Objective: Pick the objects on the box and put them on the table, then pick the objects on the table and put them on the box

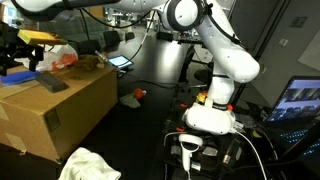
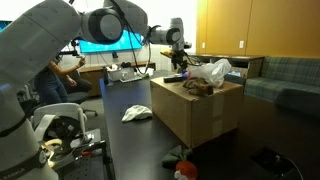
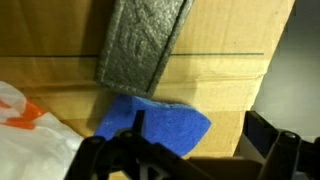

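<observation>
A cardboard box (image 1: 60, 115) (image 2: 200, 115) stands on the dark table (image 2: 120, 135). On it lie a dark grey foam block (image 3: 145, 40) (image 1: 50, 83), a blue sponge (image 3: 155, 122), a white and orange plastic bag (image 3: 25, 120) (image 2: 212, 70) and a brown object (image 2: 198, 88). My gripper (image 3: 195, 150) (image 2: 178, 62) hangs just above the box top, open and empty. The sponge lies by its left finger, and the right finger is past the box's edge. A white cloth (image 1: 90, 163) (image 2: 138, 114) lies on the table beside the box.
A small red object (image 1: 138, 93) lies on the table near the box. The robot base (image 1: 212, 115) stands beside it with cables around. Monitors (image 2: 100, 45) and a standing person (image 2: 58, 80) are behind the table.
</observation>
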You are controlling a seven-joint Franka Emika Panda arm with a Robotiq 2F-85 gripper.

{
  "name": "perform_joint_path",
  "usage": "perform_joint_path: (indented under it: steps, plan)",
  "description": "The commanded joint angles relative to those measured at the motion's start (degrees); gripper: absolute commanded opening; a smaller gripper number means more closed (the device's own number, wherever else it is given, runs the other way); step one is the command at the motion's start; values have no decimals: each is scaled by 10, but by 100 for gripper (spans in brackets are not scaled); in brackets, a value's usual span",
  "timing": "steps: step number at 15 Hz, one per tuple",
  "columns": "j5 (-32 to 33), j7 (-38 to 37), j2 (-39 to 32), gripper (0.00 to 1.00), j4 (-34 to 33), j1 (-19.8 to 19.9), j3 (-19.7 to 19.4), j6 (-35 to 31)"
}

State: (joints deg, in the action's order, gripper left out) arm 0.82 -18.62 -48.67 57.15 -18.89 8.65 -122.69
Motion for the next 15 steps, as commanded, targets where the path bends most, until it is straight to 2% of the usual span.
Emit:
perform_joint_path:
  steps: [1, 13, 15]
  plan:
    - [-7, 12, -29, 100, -44, 8, 5, 15]
    - [5, 3, -59, 100, -76, 7, -5, 39]
    - [3, 0, -71, 100, -92, -8, -25, 49]
